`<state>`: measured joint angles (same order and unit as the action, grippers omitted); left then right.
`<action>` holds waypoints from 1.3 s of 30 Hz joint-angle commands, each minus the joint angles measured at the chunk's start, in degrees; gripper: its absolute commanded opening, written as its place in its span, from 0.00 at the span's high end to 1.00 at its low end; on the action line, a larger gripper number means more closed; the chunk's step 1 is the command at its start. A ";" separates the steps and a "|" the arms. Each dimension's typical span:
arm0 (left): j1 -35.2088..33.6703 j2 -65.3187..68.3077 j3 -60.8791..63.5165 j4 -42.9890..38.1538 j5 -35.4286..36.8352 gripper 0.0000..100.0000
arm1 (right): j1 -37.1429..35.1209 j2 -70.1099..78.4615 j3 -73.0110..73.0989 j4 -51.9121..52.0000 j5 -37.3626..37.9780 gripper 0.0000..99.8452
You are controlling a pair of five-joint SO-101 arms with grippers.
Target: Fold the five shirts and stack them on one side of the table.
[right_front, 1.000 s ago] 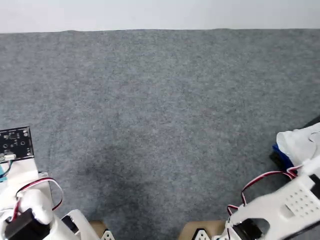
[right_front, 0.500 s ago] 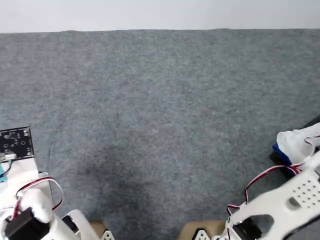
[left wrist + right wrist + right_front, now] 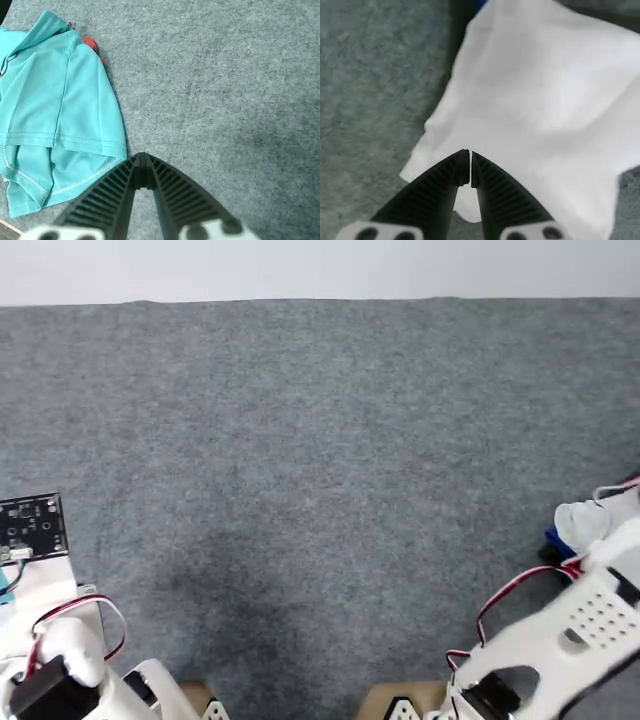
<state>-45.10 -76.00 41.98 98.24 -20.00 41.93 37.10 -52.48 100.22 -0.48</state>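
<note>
A folded teal shirt [image 3: 55, 115] lies on the grey mat with a bit of red cloth [image 3: 90, 44] showing under its far edge. My left gripper [image 3: 145, 159] is shut with nothing in it, its tips just beside the teal shirt's hem. A white shirt [image 3: 540, 100] lies rumpled at the table's right edge [image 3: 582, 521], on top of something blue [image 3: 551, 539]. My right gripper [image 3: 470, 153] is shut and hangs close over the white shirt near its edge. I see no cloth between the fingers. The right arm [image 3: 570, 630] covers part of the white shirt in the high view.
The grey mat [image 3: 320, 440] spreads wide and bare across the middle and back of the table. The left arm's base and a small circuit board [image 3: 32, 523] sit at the front left. A blue corner [image 3: 480, 4] peeks out past the white shirt.
The right arm has swung further over the white shirt at the right edge, hiding more of it. The left arm has not moved.
</note>
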 commanded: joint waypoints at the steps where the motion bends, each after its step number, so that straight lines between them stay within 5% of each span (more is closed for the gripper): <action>1: 0.26 -0.18 -0.13 -1.49 -0.35 1.00 | -4.44 -0.22 1.93 2.15 -0.18 0.99; 10: 0.26 -0.18 -0.13 -1.49 -0.35 1.00 | -8.84 12.26 4.04 -0.04 -6.59 0.99; 22: 0.26 -0.18 -0.13 -1.49 -0.35 1.00 | -8.75 -3.30 -4.22 1.19 -3.08 0.99; 39: 0.26 -0.18 -0.13 -1.49 -0.35 1.00 | 3.56 9.98 -4.04 -24.48 2.55 0.99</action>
<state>-45.10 -76.00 41.98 97.98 -20.00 43.96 46.07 -53.89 79.21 0.75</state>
